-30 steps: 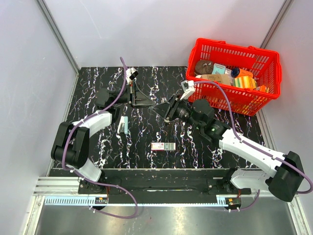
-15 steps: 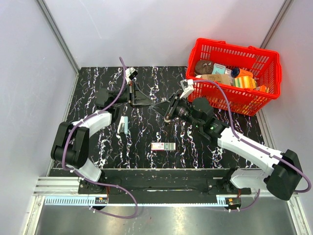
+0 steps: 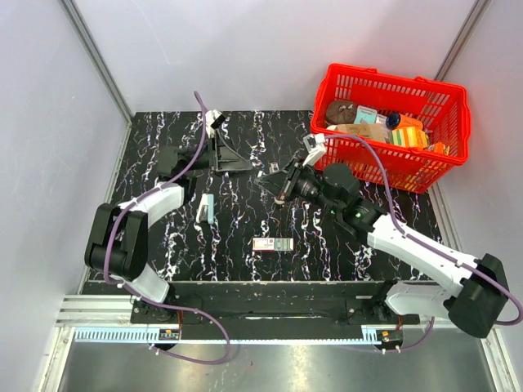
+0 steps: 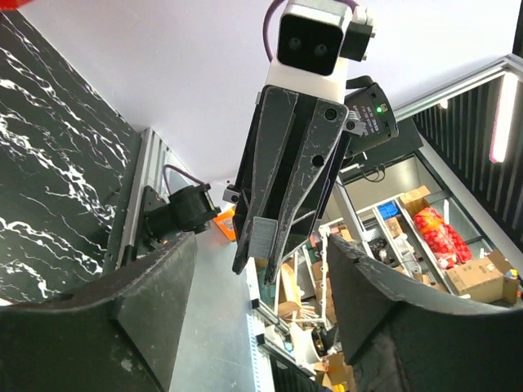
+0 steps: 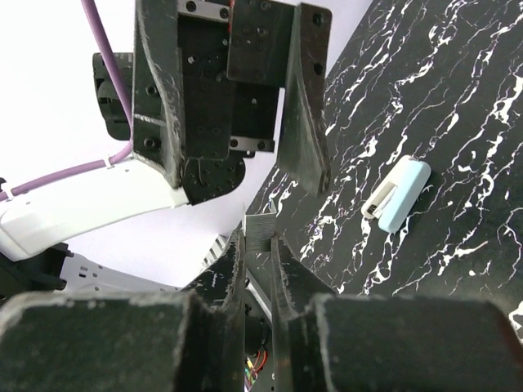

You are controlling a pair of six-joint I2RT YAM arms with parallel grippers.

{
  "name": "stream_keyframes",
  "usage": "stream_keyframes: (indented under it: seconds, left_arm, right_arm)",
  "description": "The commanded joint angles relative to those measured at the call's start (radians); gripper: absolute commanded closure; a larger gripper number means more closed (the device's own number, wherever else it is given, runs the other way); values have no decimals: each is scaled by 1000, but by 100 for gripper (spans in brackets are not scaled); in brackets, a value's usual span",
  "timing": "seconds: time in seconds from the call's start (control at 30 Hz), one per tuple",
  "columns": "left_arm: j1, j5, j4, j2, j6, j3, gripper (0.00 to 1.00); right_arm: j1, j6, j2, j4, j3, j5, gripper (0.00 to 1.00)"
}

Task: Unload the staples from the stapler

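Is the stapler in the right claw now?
No: the right claw pinches only a small grey strip, while the light blue stapler lies on the table beyond it.

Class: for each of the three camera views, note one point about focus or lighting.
Top external view: evenly lit and sharp throughout. Left wrist view: own fingers dark and blurred up close, while the right gripper beyond is crisp. Right wrist view: near fingers soft and dark, the stapler on the table sharp.

Seen from above, the print on the small box (image 3: 272, 244) on the bench (image 3: 237, 269) is too small to read, while the right end effector (image 5: 258, 243) covers most of the grey strip (image 5: 260, 222) it pinches.
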Motion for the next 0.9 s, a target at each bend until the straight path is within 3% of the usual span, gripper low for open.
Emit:
stream_keyframes:
  seconds: [0.0,0.07,0.13,0.17,0.2,0.23,0.53,0.87]
  left_arm:
    - [36,13,95,-27,214,49,28]
    - [55,2,-172,-70,444,51,27]
    - [58,-51,-736,-134,860,98,27]
    - [52,-150,-1023,-167,1140,154,27]
    - [34,-235,-1242,-185,1337,201,27]
    - [20,-299,-1323,-199,1423,221,26]
    - [-14,-557,-1595,-163,1738,219,28]
    - [-20,-585,-1652,-173,1827,164,28]
  right_arm:
    - [-6,6,-57,-82,-2,-20,88]
    - [-6,2,-69,-154,-2,-12,88]
    - [-6,0,-74,-231,2,-6,88]
    - [-6,-1,-69,-294,9,-1,87]
    - [-6,-1,-57,-361,21,3,87]
    - [-5,-3,-43,-416,33,5,86]
    - [84,12,248,-819,130,117,93]
    - [152,40,388,-938,168,281,92]
